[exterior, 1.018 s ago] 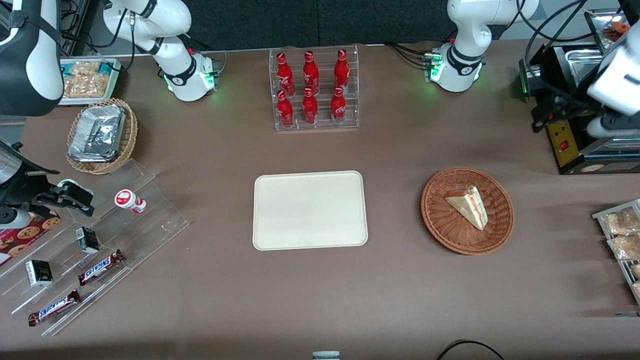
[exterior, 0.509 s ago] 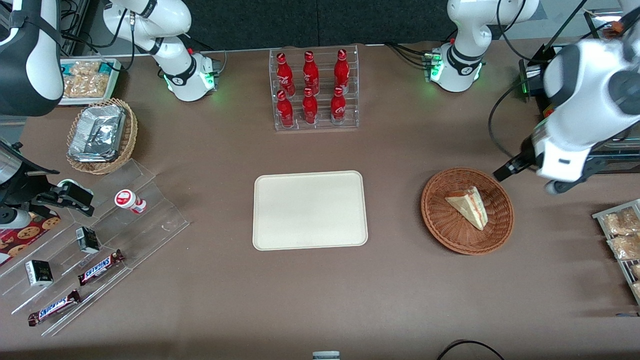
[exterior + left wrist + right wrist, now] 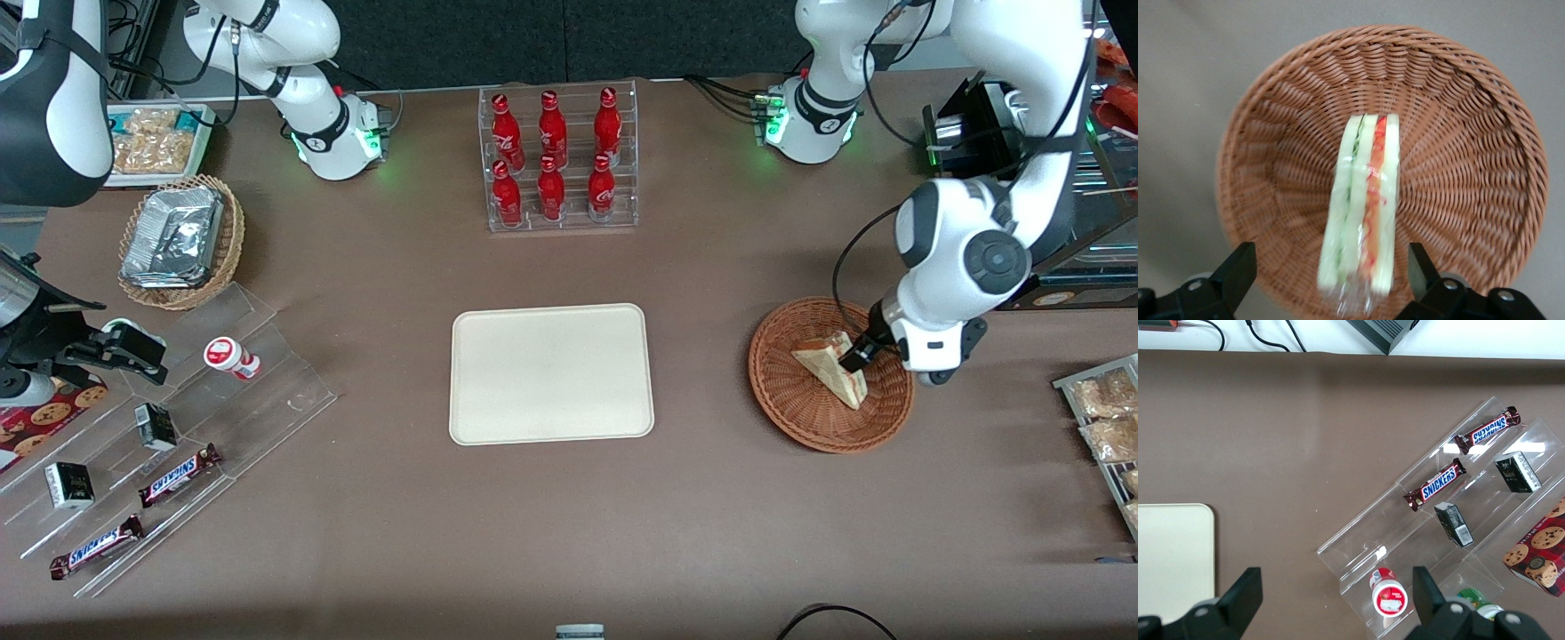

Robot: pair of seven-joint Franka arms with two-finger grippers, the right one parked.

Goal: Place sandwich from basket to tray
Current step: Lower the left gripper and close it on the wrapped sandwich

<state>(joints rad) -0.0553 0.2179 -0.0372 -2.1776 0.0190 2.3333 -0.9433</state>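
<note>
The left arm's gripper [image 3: 1331, 280] hangs over the wicker basket [image 3: 800, 418], fingers spread wide on either side of the sandwich [image 3: 827, 366] without touching it. The sandwich lies in the basket, well apart from the cream tray [image 3: 551, 373].

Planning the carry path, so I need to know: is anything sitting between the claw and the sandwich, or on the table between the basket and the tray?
Nothing visible. The open claw hangs over the basket, one finger on each side of the sandwich, with nothing between. The table strip from basket to tray shows only brown cloth.
</note>
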